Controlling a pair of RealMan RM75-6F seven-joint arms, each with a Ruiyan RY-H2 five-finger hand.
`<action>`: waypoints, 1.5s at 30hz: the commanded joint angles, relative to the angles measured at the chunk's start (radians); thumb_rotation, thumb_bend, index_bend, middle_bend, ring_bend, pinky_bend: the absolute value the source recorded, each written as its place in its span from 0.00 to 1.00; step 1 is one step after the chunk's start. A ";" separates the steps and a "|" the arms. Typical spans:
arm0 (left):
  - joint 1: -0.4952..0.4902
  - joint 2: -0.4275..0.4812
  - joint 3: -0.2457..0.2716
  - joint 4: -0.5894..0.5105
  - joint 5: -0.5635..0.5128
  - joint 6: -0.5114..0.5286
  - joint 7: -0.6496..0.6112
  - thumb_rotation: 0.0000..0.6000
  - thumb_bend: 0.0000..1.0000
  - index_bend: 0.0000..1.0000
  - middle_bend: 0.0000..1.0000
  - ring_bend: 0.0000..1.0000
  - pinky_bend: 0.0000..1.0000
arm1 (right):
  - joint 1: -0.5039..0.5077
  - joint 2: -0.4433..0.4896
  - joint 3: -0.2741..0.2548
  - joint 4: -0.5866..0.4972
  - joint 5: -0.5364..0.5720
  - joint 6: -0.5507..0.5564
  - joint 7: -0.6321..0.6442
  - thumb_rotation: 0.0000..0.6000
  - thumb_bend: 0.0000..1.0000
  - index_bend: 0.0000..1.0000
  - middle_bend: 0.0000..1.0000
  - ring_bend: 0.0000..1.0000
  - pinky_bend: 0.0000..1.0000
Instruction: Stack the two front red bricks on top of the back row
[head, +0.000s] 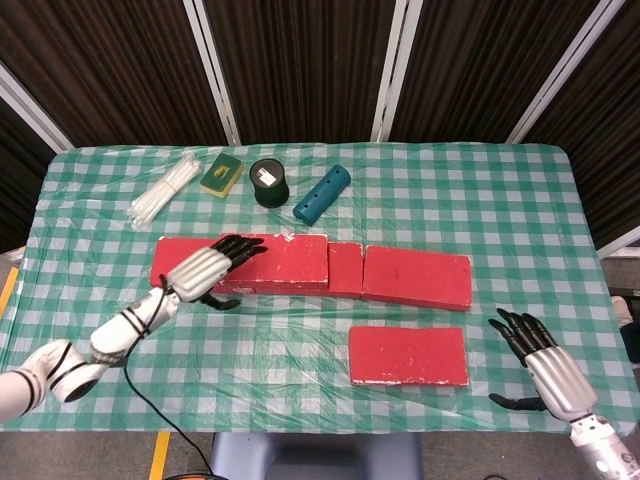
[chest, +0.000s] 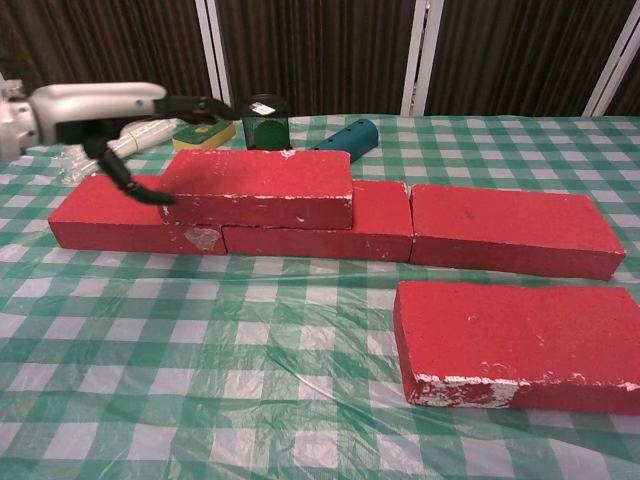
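One red brick (head: 288, 262) (chest: 262, 187) lies stacked on the back row, across the joint between the left brick (chest: 105, 215) and the middle brick (chest: 380, 218). The right back brick (head: 417, 277) (chest: 510, 228) carries nothing. A second red brick (head: 408, 355) (chest: 520, 340) lies flat in front, at the right. My left hand (head: 205, 268) (chest: 100, 105) hovers at the stacked brick's left end, fingers spread, holding nothing. My right hand (head: 545, 365) is open near the front right table edge, right of the front brick, and only the head view shows it.
Along the back stand a bundle of white ties (head: 165, 190), a green and yellow sponge (head: 221, 174), a dark green can (head: 268, 182) and a teal cylinder (head: 322, 192). A clear plastic sheet covers the green checked tablecloth (head: 500, 200).
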 joint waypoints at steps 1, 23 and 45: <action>0.242 0.052 0.135 -0.078 0.063 0.236 0.167 1.00 0.26 0.00 0.00 0.00 0.01 | 0.047 -0.023 -0.002 -0.014 -0.003 -0.072 -0.012 0.93 0.08 0.00 0.00 0.00 0.00; 0.522 -0.051 0.135 0.120 0.090 0.481 0.114 1.00 0.26 0.00 0.00 0.00 0.00 | 0.288 -0.171 0.071 -0.066 0.218 -0.500 -0.108 0.93 0.08 0.00 0.00 0.00 0.00; 0.534 -0.052 0.100 0.138 0.108 0.453 0.086 1.00 0.27 0.00 0.00 0.00 0.00 | 0.327 -0.210 0.078 -0.071 0.345 -0.554 -0.204 0.92 0.08 0.02 0.07 0.00 0.04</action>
